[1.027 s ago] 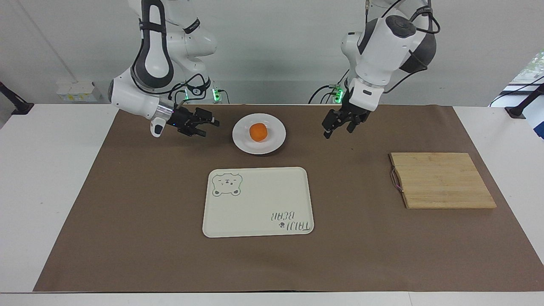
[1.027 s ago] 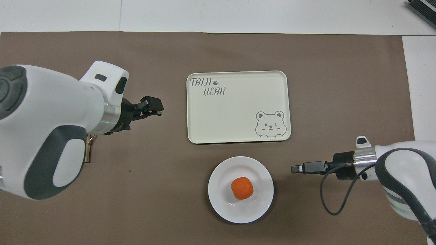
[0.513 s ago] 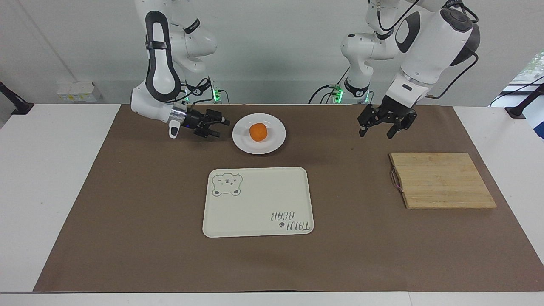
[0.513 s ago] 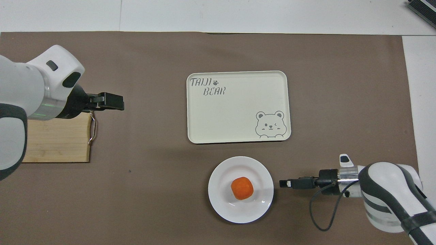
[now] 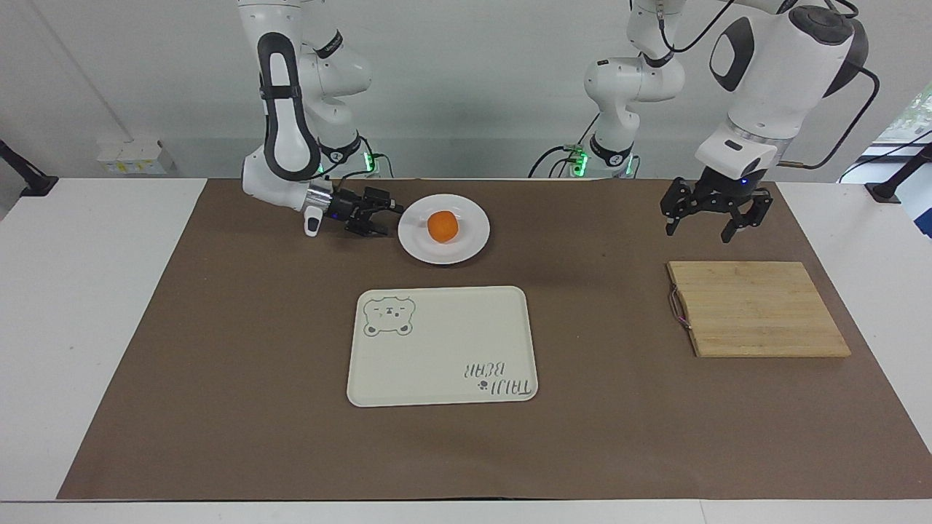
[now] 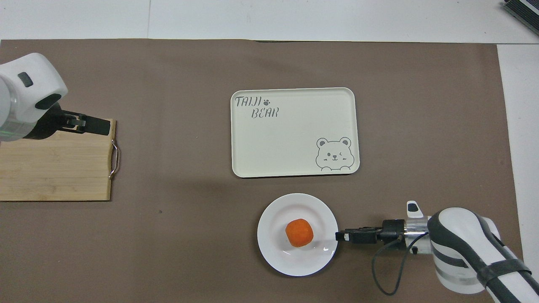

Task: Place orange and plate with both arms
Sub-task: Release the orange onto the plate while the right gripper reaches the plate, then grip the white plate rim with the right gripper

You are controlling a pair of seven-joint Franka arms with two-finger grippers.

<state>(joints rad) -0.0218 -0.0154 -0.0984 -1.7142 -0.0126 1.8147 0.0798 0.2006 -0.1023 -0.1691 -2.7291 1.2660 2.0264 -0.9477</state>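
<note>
Orange [image 5: 443,226] on plate [image 5: 473,244], beside right end effector [image 5: 386,215]

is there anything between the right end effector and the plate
Nothing visible. The right end effector, open, sits low beside the plate's rim, with only bare brown mat between them. The orange lies on the plate's middle.

You have a white table [image 5: 87,306] covered by a brown mat [image 5: 619,407]. Mid-mat lies a cream rectangular tray [image 5: 444,349] with a bear drawing and "TAIJI BEAR" lettering. Toward the left arm's end you'll see a bamboo cutting board [image 5: 757,309], its metal loop handle facing the tray.
</note>
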